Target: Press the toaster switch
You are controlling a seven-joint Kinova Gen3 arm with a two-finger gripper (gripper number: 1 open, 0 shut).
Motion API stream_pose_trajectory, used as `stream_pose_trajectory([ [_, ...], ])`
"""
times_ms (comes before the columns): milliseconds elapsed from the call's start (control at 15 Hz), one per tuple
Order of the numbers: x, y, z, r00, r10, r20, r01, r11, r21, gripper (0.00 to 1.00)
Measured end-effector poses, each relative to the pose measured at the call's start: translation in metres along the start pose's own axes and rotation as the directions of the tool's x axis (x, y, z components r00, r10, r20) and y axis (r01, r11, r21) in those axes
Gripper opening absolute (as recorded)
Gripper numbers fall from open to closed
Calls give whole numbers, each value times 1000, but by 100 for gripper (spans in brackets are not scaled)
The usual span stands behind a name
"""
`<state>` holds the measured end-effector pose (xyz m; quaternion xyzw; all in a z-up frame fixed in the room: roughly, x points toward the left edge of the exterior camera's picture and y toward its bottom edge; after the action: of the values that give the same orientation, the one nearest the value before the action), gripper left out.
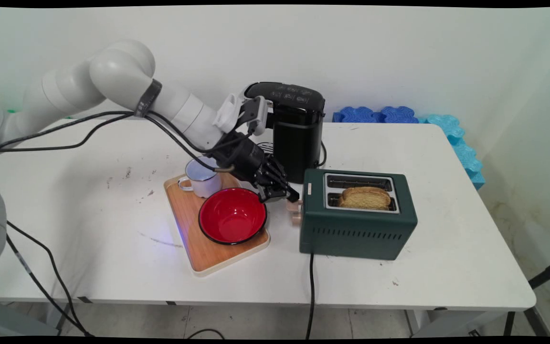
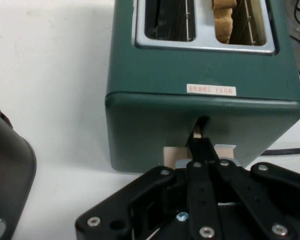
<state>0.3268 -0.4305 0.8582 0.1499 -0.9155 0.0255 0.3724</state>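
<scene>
pressing fingers (image 2: 202, 145) closed onto wooden lever (image 2: 224, 151) | boxy green toaster (image 1: 357, 224) | toast (image 1: 365, 198) slotted

white tabletop (image 1: 89, 229) has a black coffee machine (image 1: 298, 129), wooden tray (image 1: 203, 253) with red bowl (image 1: 232, 216) and enamel mug (image 1: 202, 177), blue foam mats (image 1: 447, 129) behind.

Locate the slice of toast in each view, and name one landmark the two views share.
Main view: the slice of toast stands in the near slot of the green toaster, right of centre.
Hand view: the toast is at the top edge, in the right-hand slot.
Shared landmark: the small white label on the toaster's lever end, seen in the hand view above the gripper.
</scene>
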Motion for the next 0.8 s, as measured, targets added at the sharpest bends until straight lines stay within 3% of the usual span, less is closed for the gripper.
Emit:
stream_pose_trajectory([
  [800, -15, 3, 13, 1000, -18, -5, 18, 1000, 4, 0],
])
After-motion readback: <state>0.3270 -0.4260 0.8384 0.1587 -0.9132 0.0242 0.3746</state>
